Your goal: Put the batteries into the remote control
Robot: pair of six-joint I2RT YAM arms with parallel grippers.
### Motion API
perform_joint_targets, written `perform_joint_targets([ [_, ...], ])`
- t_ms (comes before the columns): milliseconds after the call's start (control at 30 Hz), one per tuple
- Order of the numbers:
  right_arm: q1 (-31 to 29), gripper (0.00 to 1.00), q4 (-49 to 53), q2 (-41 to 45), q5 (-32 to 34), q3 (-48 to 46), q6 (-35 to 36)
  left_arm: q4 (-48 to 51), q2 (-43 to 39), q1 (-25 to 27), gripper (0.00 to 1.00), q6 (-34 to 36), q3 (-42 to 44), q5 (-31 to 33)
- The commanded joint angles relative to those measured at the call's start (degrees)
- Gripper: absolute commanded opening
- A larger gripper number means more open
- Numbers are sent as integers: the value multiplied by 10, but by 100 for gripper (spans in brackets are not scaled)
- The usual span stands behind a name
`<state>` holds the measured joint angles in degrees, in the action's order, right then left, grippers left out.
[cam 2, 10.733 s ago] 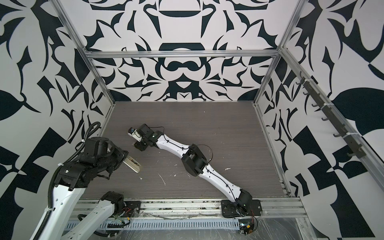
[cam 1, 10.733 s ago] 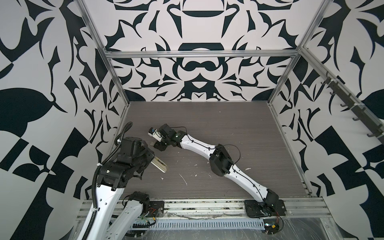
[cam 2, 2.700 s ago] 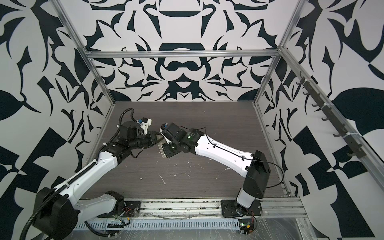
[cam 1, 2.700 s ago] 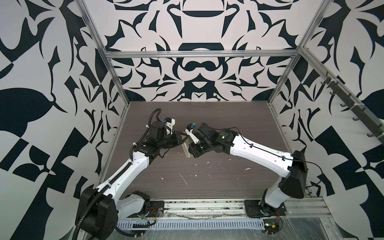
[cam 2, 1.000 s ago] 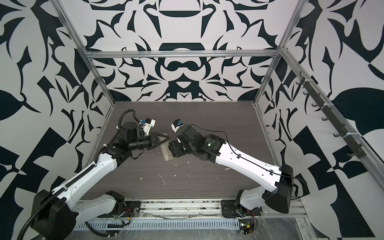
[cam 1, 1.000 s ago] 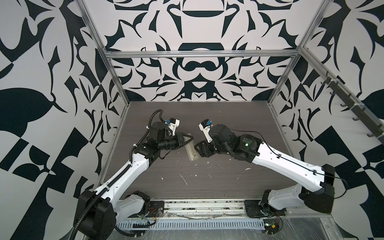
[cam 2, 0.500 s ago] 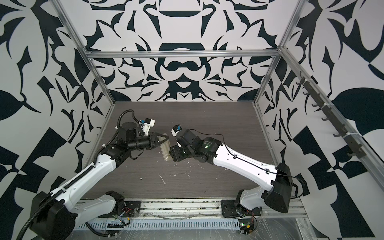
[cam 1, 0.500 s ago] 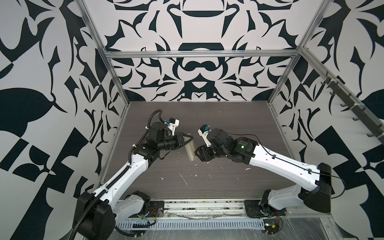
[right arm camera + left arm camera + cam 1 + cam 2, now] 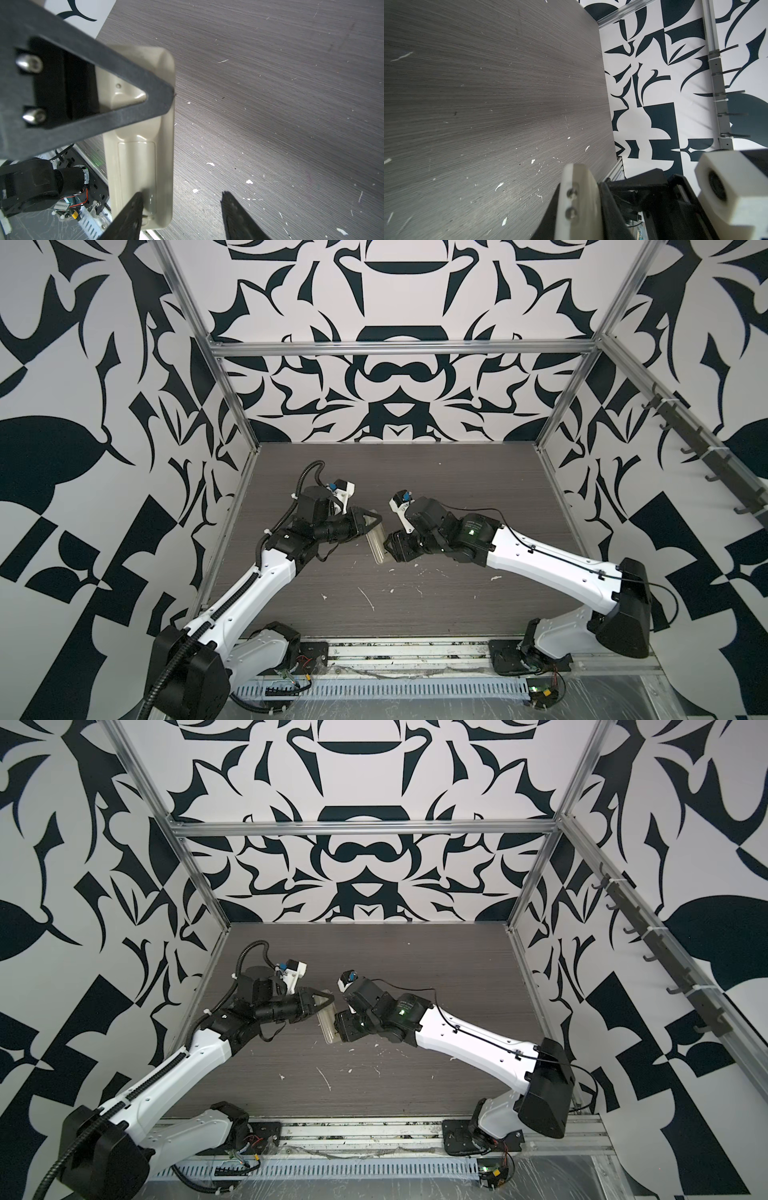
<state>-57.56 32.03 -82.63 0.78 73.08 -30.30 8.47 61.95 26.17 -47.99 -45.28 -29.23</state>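
Your left jaws: pinching remote control (image 9: pixel 164 133), back showing. Your right jaws: spread, one tip at its battery cover (image 9: pixel 137 166). Beneath both: desk (image 9: pixel 270 104), white flecks (image 9: pixel 210 164).

Remote control (image 9: pixel 377 549) over the table (image 9: pixel 478 489), between left gripper (image 9: pixel 375 521) and right gripper (image 9: pixel 389 549)

The remote control's rear end is clamped in the left gripper, and its length runs forward from there. The right gripper lies just right of its front end: one finger (image 9: pixel 133 209) touches the battery cover (image 9: pixel 137 164), the other (image 9: pixel 234 209) stands beyond the remote control's edge, above the table.
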Motion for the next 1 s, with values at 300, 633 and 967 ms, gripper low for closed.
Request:
perform_joint_targets([
  [300, 0, 68, 9, 84, 74, 12, 14, 299, 11, 2, 0, 59, -99, 257],
  [633, 2, 100, -48, 105, -67, -4, 48, 378, 51, 8, 0, -11, -186, 324],
  [967, 47, 100, -133, 65, -228, -11, 51, 295, 74, 43, 0, 20, -273, 227],
])
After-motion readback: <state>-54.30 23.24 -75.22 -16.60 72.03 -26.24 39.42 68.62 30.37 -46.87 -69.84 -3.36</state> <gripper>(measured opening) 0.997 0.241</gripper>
